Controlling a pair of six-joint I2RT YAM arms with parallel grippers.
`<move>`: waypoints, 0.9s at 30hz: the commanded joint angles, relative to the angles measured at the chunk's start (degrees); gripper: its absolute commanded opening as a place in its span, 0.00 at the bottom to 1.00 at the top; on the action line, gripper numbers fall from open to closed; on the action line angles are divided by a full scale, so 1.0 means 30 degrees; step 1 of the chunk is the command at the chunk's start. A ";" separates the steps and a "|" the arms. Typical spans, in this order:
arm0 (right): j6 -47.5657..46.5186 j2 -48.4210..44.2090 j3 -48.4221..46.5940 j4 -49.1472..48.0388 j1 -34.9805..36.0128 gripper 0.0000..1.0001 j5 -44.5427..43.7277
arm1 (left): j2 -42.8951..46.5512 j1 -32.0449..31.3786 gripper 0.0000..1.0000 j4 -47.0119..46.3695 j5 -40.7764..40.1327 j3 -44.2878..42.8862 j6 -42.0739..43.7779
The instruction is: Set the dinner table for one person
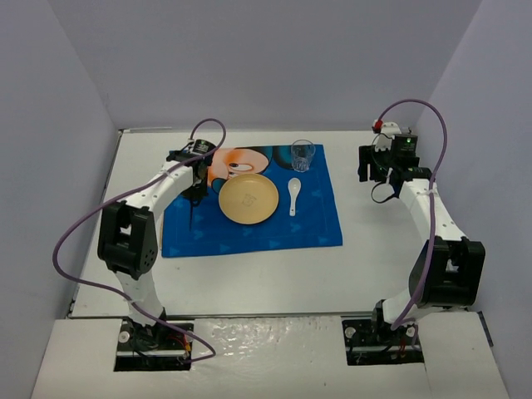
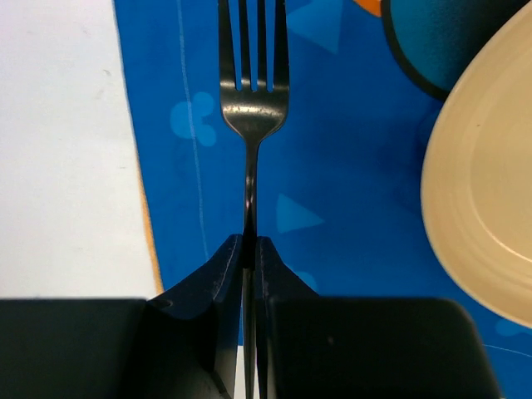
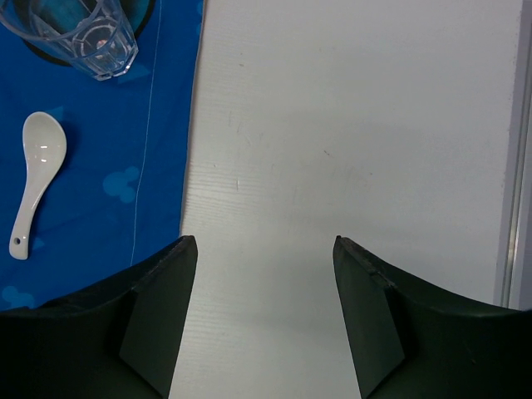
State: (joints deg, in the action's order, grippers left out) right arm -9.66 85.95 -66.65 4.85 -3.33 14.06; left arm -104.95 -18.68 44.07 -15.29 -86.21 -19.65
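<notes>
The white dinner table (image 1: pixel 249 274) carries a blue cartoon-mouse placemat (image 1: pixel 249 237). On the mat are a yellow plate (image 1: pixel 248 199), a white spoon (image 1: pixel 294 194) to its right and a clear glass (image 1: pixel 302 155) at the back. My left gripper (image 1: pixel 196 193) is shut on the handle of a dark metal fork (image 2: pixel 253 108), held over the mat's left part, left of the plate (image 2: pixel 486 183). My right gripper (image 1: pixel 371 170) is open and empty over bare table (image 3: pixel 332 125), right of the mat. The spoon (image 3: pixel 33 179) and glass (image 3: pixel 83 33) show in the right wrist view.
White walls enclose the table on the left, back and right. The table's right edge strip (image 3: pixel 515 166) runs close to my right gripper. Purple cables loop from both arms.
</notes>
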 commanded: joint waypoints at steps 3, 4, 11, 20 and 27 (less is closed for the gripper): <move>-0.0295 -0.1226 0.0066 -0.1208 -0.0061 0.64 -0.0934 | -0.1460 -0.0073 0.00 -0.1035 0.1751 -0.1641 -0.1801; -0.0321 -0.1252 0.0117 -0.1258 -0.0086 0.64 -0.1036 | -0.1513 -0.0073 0.00 -0.1389 0.1832 -0.1720 -0.1951; -0.0325 -0.1360 0.0364 -0.1393 -0.0178 0.64 -0.1082 | -0.2505 -0.0220 0.00 -0.1673 0.2202 -0.2558 -0.2217; -0.0408 -0.1286 0.0540 -0.1418 -0.0178 0.64 -0.1141 | -0.3318 -0.0220 0.00 -0.2000 0.2431 -0.2514 -0.2175; -0.0384 -0.1344 0.0594 -0.1442 -0.0208 0.64 -0.1053 | -0.3514 -0.0190 0.00 -0.2736 0.2461 -0.2056 -0.2093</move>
State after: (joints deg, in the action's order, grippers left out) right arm -10.50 84.62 -64.79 4.01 -3.46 11.51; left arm -117.41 -19.00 38.48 -7.49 -90.94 -24.77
